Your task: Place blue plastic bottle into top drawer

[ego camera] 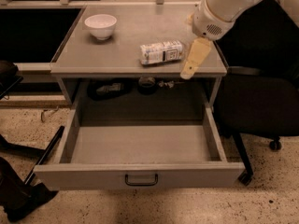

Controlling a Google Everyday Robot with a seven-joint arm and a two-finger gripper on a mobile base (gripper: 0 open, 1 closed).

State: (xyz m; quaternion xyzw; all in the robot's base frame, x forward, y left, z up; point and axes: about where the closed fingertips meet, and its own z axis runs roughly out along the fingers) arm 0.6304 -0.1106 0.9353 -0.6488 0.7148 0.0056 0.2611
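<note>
The blue plastic bottle [161,52] lies on its side on the grey tabletop [117,45], near the right front edge, label facing up. The top drawer [93,175] under the table is pulled fully open toward me, and its inside is bare. My gripper [194,59] hangs from the white arm [224,6] just right of the bottle, over the table's front right edge. It is close to the bottle's end and holds nothing.
A white bowl [100,25] stands at the back left of the tabletop. Dark items [107,88] lie on the shelf behind the drawer. A black office chair [257,106] stands to the right. Dark shapes [18,195] are on the floor at lower left.
</note>
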